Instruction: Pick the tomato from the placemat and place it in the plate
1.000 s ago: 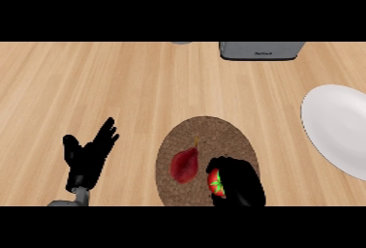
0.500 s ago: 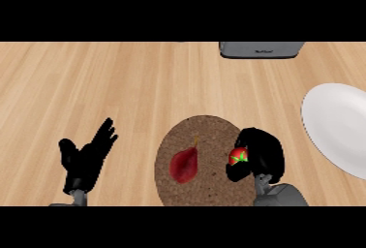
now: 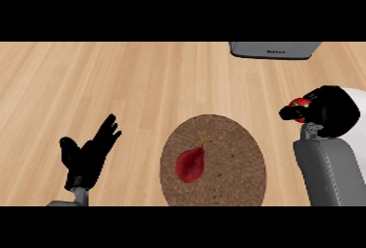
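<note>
Right hand (image 3: 330, 111) curled round the tomato (image 3: 300, 105), held over the near edge of the white plate (image 3: 358, 99), well off the placemat (image 3: 213, 160) — release too early and it may roll off the rim; left hand (image 3: 87, 155) resting left of placemat, fingers spread.

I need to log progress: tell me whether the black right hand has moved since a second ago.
Yes. The black right hand, curled round the red tomato, has gone right and away from the robot, off the round brown cork placemat to the white plate.
</note>
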`<state>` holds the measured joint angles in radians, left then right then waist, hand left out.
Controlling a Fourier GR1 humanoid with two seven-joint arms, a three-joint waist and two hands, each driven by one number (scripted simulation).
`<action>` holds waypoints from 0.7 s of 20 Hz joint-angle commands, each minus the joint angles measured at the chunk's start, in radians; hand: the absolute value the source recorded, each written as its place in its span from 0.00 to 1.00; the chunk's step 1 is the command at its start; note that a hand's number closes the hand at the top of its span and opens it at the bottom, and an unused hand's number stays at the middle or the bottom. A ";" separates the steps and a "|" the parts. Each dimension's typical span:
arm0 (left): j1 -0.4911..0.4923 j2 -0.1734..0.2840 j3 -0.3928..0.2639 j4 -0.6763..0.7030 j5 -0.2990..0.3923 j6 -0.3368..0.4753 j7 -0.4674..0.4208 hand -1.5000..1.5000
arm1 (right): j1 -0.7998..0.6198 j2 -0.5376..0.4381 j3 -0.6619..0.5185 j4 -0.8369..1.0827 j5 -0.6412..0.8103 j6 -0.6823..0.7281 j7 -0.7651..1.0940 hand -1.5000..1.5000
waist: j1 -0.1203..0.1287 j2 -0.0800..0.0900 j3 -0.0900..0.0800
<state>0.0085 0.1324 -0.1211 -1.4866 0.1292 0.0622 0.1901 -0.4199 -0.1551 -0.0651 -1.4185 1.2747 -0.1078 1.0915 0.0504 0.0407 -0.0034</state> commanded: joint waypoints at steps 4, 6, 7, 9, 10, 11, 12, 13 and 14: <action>-0.030 -0.008 -0.027 0.014 -0.003 -0.017 0.028 0.50 | -0.225 -0.088 -0.175 0.105 0.287 -0.147 0.261 1.00 | 0.058 0.011 0.000; -0.039 -0.010 -0.025 0.022 -0.003 -0.017 0.022 0.50 | -0.244 -0.096 -0.220 0.123 0.356 -0.194 0.284 1.00 | 0.060 0.018 0.001; -0.035 -0.003 -0.030 0.018 -0.012 -0.017 0.027 0.50 | -0.251 -0.089 -0.243 0.137 0.384 -0.216 0.298 1.00 | 0.068 0.018 0.004; -0.020 -0.021 -0.044 0.021 -0.012 -0.013 0.027 0.50 | -0.273 -0.082 -0.280 0.145 0.467 -0.236 0.340 1.00 | 0.064 0.008 0.003; -0.036 -0.017 -0.037 0.016 -0.004 -0.017 0.036 0.50 | -0.289 -0.093 -0.312 0.151 0.488 -0.250 0.344 1.00 | 0.066 0.011 0.005; -0.032 -0.023 -0.046 0.026 -0.002 -0.024 0.038 0.50 | -0.300 -0.073 -0.315 0.148 0.526 -0.277 0.355 1.00 | 0.066 0.010 0.004; -0.033 -0.013 -0.038 0.030 -0.008 -0.021 0.033 0.50 | -0.304 -0.070 -0.333 0.136 0.558 -0.301 0.364 1.00 | 0.063 0.008 0.005; -0.041 -0.018 -0.038 0.028 -0.004 -0.019 0.041 0.50 | -0.309 -0.069 -0.351 0.141 0.591 -0.314 0.370 1.00 | 0.060 0.008 0.005; -0.056 -0.025 -0.040 0.028 -0.014 -0.004 0.044 0.50 | -0.312 -0.069 -0.379 0.149 0.598 -0.345 0.360 1.00 | 0.056 0.012 0.008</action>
<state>-0.0318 0.1175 -0.1548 -1.4723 0.1225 0.0471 0.2204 -0.6887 -0.2331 -0.3843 -1.2913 1.7767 -0.2794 1.2004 0.1100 0.0493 0.0023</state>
